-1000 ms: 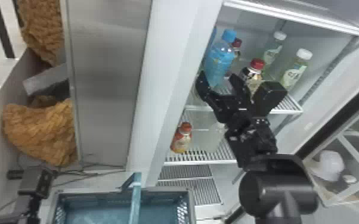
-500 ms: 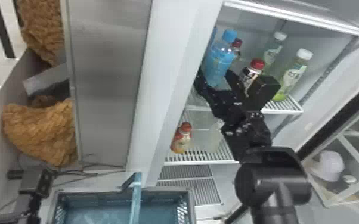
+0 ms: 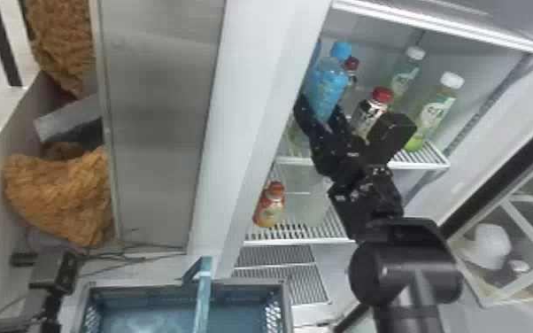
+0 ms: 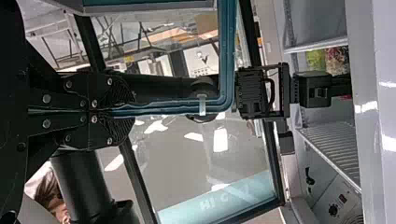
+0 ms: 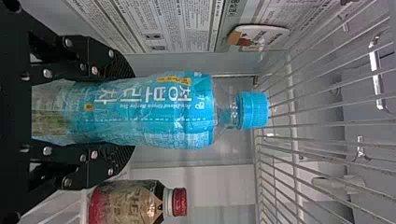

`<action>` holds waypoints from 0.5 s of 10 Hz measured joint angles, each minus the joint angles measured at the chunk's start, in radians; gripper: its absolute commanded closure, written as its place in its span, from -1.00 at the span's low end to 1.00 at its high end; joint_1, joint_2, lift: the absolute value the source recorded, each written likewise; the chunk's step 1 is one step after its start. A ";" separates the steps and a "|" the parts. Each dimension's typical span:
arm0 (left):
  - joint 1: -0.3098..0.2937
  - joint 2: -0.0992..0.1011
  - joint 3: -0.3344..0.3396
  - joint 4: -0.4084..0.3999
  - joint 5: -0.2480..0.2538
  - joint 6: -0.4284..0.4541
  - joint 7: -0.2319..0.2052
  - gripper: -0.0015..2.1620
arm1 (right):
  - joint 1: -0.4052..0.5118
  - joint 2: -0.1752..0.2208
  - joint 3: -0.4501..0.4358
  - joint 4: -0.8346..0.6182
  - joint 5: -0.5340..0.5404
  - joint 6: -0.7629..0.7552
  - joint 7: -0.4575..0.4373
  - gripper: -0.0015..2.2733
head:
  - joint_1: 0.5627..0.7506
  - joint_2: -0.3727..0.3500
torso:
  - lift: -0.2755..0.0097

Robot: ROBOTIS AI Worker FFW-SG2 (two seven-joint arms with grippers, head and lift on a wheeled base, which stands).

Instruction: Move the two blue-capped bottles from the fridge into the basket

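Blue-capped plastic bottle with a blue label (image 3: 328,90) is pinched in the right black pincer (image 3: 321,108), a flat finger against each side, cap end sticking out past the fingertips. So yeah, it's upright-ish and still inside the white fridge (image 3: 252,110). Second blue-capped bottle (image 3: 318,49) is just peeking out left of that pincer, mostly hidden behind the fridge's edge. Right next to the pincer, on its right, there's a dark-labelled bottle with a red cap (image 3: 369,113). Farther right of it are two pale green bottles with white caps, one nearer (image 3: 434,108) and one deeper in (image 3: 405,77). Below the pincer, a small red-capped orange bottle (image 3: 270,210) stands on the lower wire shelf (image 3: 299,241). Meanwhile the left black pincer (image 4: 126,111) is clamped on the teal handle (image 4: 226,60) of the blue-grey plastic basket (image 3: 141,287), which sits lower left of the right pincer.
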 measured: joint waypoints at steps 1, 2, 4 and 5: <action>-0.001 0.000 0.000 0.000 0.000 0.000 0.000 0.06 | 0.012 -0.001 0.000 -0.014 -0.006 -0.003 0.000 0.07 | 0.41 -0.94 | 0.40; -0.001 0.000 0.000 0.000 0.001 0.000 0.000 0.06 | 0.031 -0.003 -0.001 -0.037 -0.016 -0.006 0.000 0.07 | 0.41 -0.94 | 0.40; -0.001 0.000 0.000 0.000 0.002 0.000 0.000 0.06 | 0.094 -0.006 -0.013 -0.111 -0.045 -0.007 0.000 0.06 | 0.41 -0.94 | 0.40; -0.001 0.000 0.000 0.000 0.002 0.000 0.000 0.06 | 0.130 -0.007 -0.026 -0.153 -0.059 -0.007 0.000 0.06 | 0.41 -0.94 | 0.40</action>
